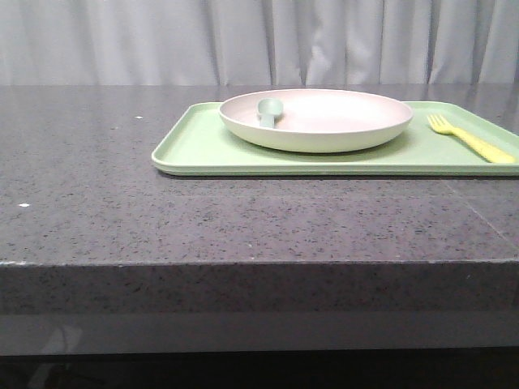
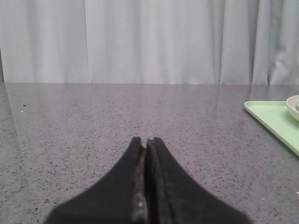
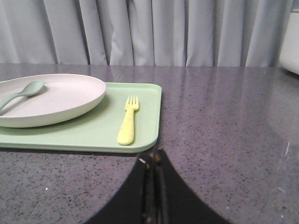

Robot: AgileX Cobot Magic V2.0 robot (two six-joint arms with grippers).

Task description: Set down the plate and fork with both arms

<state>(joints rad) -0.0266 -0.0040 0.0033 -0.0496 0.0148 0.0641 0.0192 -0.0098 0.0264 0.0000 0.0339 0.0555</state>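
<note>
A light-green rectangular tray (image 1: 203,150) lies flat on a dark speckled stone surface (image 1: 97,211), in front of a pale grey curtain (image 1: 122,40). On the tray sits the plate (image 1: 324,121), round, shallow and off-white with a raised rim. A grey-green spoon (image 1: 268,111) rests inside the plate, its bowl near the plate's rim on the robot's left side. The fork (image 1: 470,139), small and pale yellow, lies flat on the tray just beside the plate, on the robot's right side, not touching it, with its tines pointing toward the curtain.

The left tool (image 2: 145,142) hovers over bare surface, well apart from the tray, its two black fingers pressed together with nothing between them. The right tool (image 3: 152,161) sits close to the tray's near corner by the fork's handle, its fingers likewise pressed together and holding nothing.
</note>
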